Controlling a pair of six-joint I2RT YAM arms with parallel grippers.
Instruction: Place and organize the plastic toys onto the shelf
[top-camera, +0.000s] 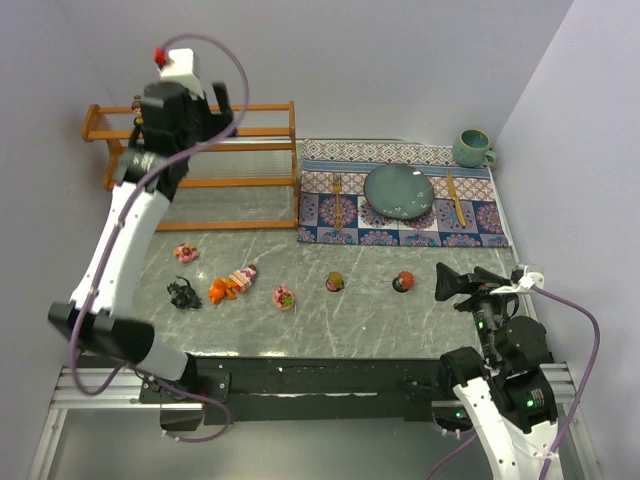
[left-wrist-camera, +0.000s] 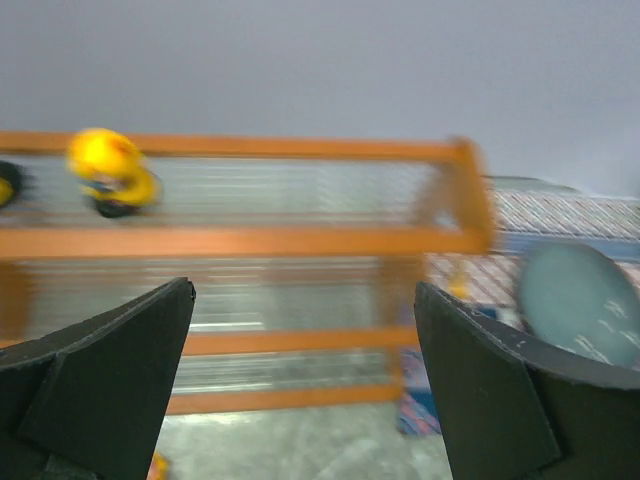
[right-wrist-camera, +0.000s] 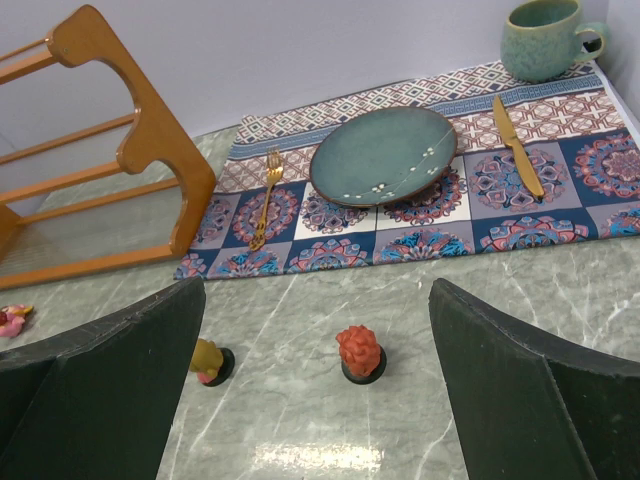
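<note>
Left tool wide, empty, at shelf | yellow toy shelved, 10 o'clock | seven toys left on desk | right tool wide, idle at 4 o'clock

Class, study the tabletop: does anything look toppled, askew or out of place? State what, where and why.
A pink doll seems to lie on its side beside the orange creature, left of centre on the table, whereas the red-topped figure stands upright on its base.
</note>
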